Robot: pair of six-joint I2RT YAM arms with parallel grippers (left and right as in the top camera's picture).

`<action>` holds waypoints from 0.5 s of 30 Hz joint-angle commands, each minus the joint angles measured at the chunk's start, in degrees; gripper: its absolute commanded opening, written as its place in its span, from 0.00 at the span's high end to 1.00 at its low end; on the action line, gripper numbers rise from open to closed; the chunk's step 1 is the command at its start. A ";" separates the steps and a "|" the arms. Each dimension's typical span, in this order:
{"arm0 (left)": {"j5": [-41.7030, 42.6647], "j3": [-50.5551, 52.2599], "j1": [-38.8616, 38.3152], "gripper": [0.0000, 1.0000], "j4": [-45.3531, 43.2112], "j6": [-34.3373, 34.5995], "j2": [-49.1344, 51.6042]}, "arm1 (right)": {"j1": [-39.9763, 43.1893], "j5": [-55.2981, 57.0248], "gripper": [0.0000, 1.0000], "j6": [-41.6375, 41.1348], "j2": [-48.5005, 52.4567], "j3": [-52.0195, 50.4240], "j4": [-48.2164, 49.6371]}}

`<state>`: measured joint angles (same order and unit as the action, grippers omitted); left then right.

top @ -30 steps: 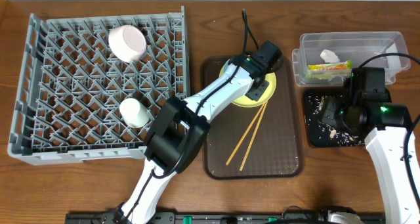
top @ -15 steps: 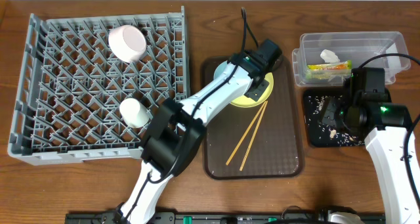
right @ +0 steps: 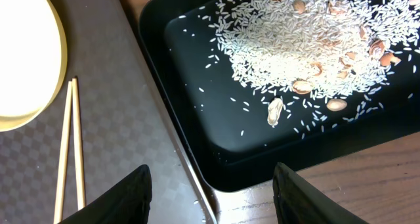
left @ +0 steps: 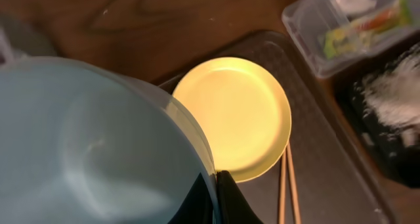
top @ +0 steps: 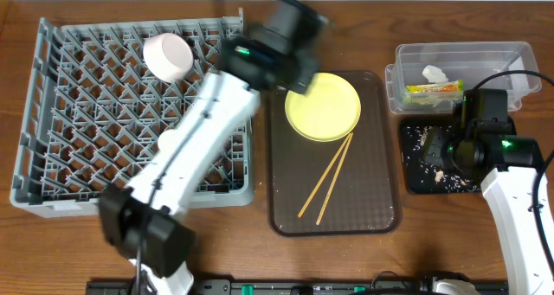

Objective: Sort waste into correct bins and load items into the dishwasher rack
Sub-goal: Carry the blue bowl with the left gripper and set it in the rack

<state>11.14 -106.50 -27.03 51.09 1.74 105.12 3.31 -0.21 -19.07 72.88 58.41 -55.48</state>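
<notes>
My left gripper [left: 216, 196] is shut on the rim of the light blue bowl [left: 98, 145], which fills the left of the left wrist view and hangs above the brown serving tray. In the overhead view the left gripper [top: 291, 63] is blurred, at the rack's right edge. The pale yellow plate [top: 323, 105] lies bare on the serving tray, with two chopsticks [top: 327, 178] below it. The grey dishwasher rack [top: 78, 113] holds a pinkish-white bowl [top: 169, 55]. My right gripper [right: 216, 198] is open and empty over the near corner of the black tray [right: 197, 138] of rice.
The clear tub [top: 498, 57] at the back right holds a wrapper [top: 433, 90] and a tissue [top: 433, 72]. The black tray [top: 414, 176] sits in front of it. The brown serving tray [top: 381, 200] lies between the rack and the bins.
My left gripper shut on the blue bowl's rim, lifted it off the yellow plate and swung up and left toward the rack. The right arm has not moved.
</notes>
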 commanded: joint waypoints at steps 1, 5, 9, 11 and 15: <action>20.50 -0.11 9.01 0.94 1.11 0.92 0.50 | 0.26 0.39 0.43 0.07 -0.79 0.68 -0.04; 42.80 -0.11 21.14 0.94 1.60 0.87 2.05 | 0.26 0.39 0.43 0.07 -0.79 0.68 -0.04; 54.71 0.28 29.38 0.94 1.60 0.87 3.63 | 0.26 0.39 0.43 0.04 -0.79 0.68 0.02; 58.66 0.44 32.72 0.94 1.81 0.87 4.74 | 0.26 0.39 0.43 0.04 -0.79 0.68 0.02; 66.64 0.55 37.44 0.94 2.58 0.87 7.74 | 0.26 0.37 0.43 0.04 -0.79 0.68 0.02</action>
<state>64.42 -106.48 7.77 52.97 2.74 110.21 3.31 -0.21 -19.07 72.88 58.41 -55.46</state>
